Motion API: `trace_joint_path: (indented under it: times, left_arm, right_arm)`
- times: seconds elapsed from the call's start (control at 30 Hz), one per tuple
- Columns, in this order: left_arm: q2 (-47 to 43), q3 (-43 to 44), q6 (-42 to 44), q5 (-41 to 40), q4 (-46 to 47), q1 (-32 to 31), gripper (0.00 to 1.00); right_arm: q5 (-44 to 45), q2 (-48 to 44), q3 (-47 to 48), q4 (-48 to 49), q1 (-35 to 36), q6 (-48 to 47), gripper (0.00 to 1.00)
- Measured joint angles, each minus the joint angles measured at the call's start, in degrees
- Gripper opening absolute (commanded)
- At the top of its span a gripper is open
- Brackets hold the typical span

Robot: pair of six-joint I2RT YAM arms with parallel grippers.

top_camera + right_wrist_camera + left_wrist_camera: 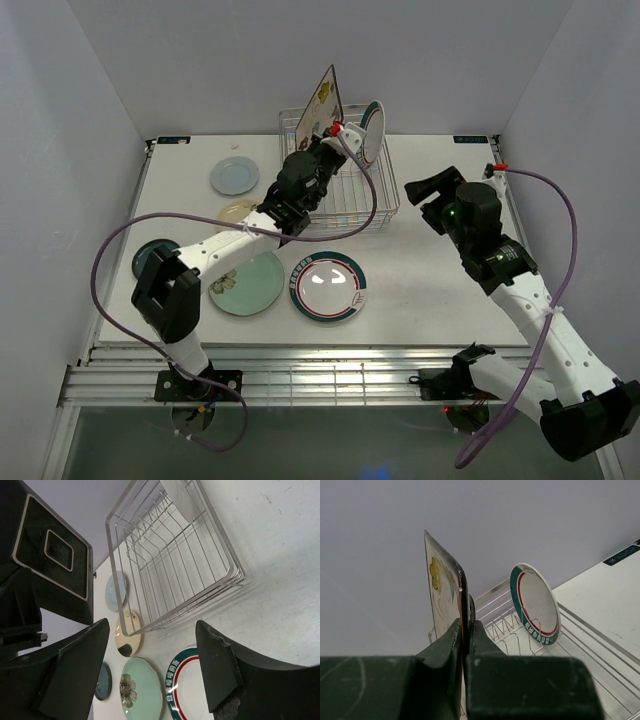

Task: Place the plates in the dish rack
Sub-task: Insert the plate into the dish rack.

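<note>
My left gripper (322, 132) is shut on the square floral plate (322, 100) and holds it upright over the back left of the wire dish rack (385, 207); in the left wrist view the plate (439, 592) stands edge-on between my fingers. A white plate with a teal-red rim (369, 132) stands upright in the rack's back right (535, 605). On the table lie a second teal-red rimmed plate (328, 286), a pale green plate (247, 283), a cream plate (238, 212), a blue-grey plate (234, 176) and a dark teal plate (146, 258). My right gripper (432, 193) is open and empty, right of the rack.
The rack (170, 555) sits at the back centre of the table against the rear wall. The enclosure's white walls close in left, right and behind. The left arm stretches diagonally over the cream and green plates.
</note>
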Motion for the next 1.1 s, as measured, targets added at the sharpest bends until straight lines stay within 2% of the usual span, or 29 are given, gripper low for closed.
trace_joint_path:
  times: [0.3, 0.67, 1.1]
  left_arm:
    - [7.8, 0.5, 0.0, -0.7, 3.7, 3.5, 0.00]
    - [8.3, 0.5, -3.9, 0.2, 10.4, 9.6, 0.00]
    - [8.3, 0.5, -11.0, 12.2, 8.9, 16.7, 0.00]
  right_arm:
    - [-0.9, 3.1, -3.8, 3.7, 0.0, -1.0, 0.75]
    - [-0.8, 3.2, -10.0, 9.9, 0.0, -2.9, 0.79]
    - [-3.0, 3.5, -15.6, 20.4, 0.0, -5.7, 0.79]
